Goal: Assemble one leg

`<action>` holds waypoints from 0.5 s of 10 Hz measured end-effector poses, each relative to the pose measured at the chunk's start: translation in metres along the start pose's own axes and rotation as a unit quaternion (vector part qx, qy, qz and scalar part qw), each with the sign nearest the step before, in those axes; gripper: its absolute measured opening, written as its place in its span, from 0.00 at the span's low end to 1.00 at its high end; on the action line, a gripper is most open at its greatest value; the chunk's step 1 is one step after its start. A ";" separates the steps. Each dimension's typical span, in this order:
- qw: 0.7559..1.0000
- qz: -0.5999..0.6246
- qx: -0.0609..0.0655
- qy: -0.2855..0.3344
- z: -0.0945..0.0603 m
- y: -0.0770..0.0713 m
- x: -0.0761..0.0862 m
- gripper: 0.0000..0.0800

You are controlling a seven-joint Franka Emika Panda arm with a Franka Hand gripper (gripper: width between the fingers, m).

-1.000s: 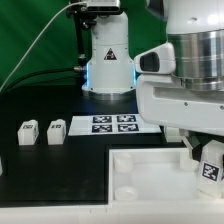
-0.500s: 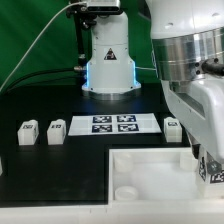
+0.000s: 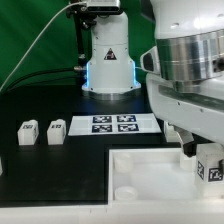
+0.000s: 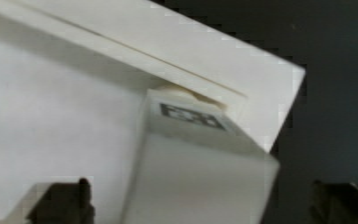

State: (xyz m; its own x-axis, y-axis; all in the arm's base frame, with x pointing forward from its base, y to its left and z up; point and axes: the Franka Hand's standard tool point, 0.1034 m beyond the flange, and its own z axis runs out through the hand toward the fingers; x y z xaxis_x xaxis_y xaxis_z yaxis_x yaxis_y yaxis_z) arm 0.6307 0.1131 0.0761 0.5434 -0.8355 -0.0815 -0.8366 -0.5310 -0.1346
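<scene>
Seating the leg point(image 3: 211, 168) at a corner of the tray point(image 3: 140, 172) | your hand point(image 3: 203, 152) has let go of the leg | next, you are needing to turn the open hand back and grip the leg again to twist it.

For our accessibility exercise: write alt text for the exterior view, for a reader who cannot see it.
A white robot arm's gripper is open over a tagged leg in the right side of a large white tray. Two more legs stand on the black table at the view's left, beside the marker board.
</scene>
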 end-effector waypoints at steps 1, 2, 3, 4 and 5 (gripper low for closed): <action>0.999 -0.034 0.005 0.005 -0.001 0.001 -0.005 0.80; 0.996 -0.092 0.003 0.005 -0.001 0.002 -0.003 0.80; 0.991 -0.131 0.003 0.006 0.000 0.003 -0.002 0.81; 0.978 -0.210 -0.002 0.006 0.000 0.004 -0.003 0.81; 0.950 -0.311 -0.015 0.005 0.000 0.005 -0.004 0.81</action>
State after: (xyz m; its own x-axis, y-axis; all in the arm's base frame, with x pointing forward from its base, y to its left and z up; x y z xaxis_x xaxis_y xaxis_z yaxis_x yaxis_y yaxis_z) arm 0.6245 0.1144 0.0759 0.9326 -0.3606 0.0145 -0.3561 -0.9261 -0.1243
